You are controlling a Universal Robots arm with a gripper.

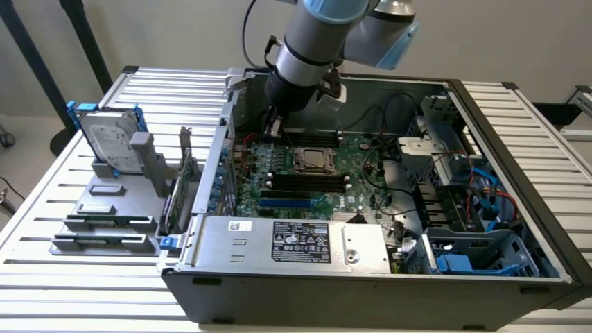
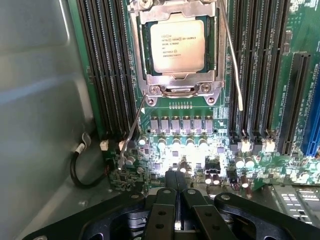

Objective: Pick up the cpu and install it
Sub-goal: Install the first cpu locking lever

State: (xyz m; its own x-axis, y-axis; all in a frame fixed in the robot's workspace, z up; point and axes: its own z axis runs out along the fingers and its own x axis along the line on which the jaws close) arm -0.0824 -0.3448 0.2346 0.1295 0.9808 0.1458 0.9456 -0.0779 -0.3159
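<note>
Hanging inside the open computer case, the gripper sits low over the motherboard with its two fingers pressed together and nothing between them. The cpu lies flat in its socket in the middle of the board, close to the gripper, toward the exterior view's right and a little nearer the camera, apart from the fingers. The chip is almost square, so no long axis stands out; its edges run in line with the memory slots on both sides. The wrist view gives what the exterior view cannot: the closed gripper is empty, the cpu lies straight ahead of it with its printed silver top showing inside the metal socket frame, and a thin wire lever slants beside the socket; whether it is latched I cannot tell. The exterior view adds the hard drive standing on a stand well outside the case, at the exterior view's left.
</note>
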